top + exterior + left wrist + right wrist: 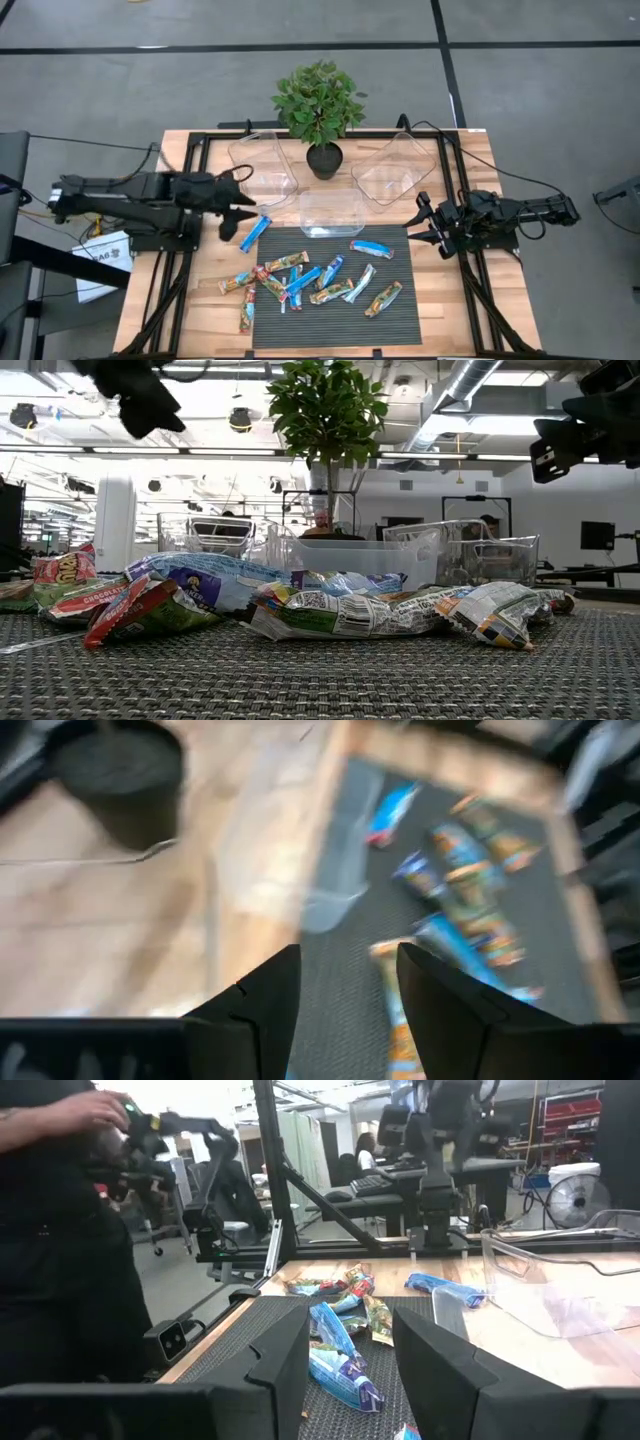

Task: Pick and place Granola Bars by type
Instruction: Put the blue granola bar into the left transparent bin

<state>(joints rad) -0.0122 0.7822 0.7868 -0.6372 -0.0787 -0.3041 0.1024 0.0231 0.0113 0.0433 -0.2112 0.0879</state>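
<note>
Several granola bars (320,282) in blue, red-orange and green-gold wrappers lie scattered flat on a dark ribbed mat (400,325). They also show as a pile (300,600) in the low view. One blue bar (255,233) lies at the mat's far left corner, partly on the wood. My left gripper (243,205) hangs open above the table's left side, tipped down toward the bars (470,890). My right gripper (420,222) stands open and level at the table's right side, facing the bars (340,1330). Neither gripper holds anything.
Three clear plastic tubs (262,165) (332,213) (395,165) stand beyond the mat, with a potted plant (320,110) between the far two. A black frame (190,150) runs along the table's sides. A person (60,1230) stands at the table's near side.
</note>
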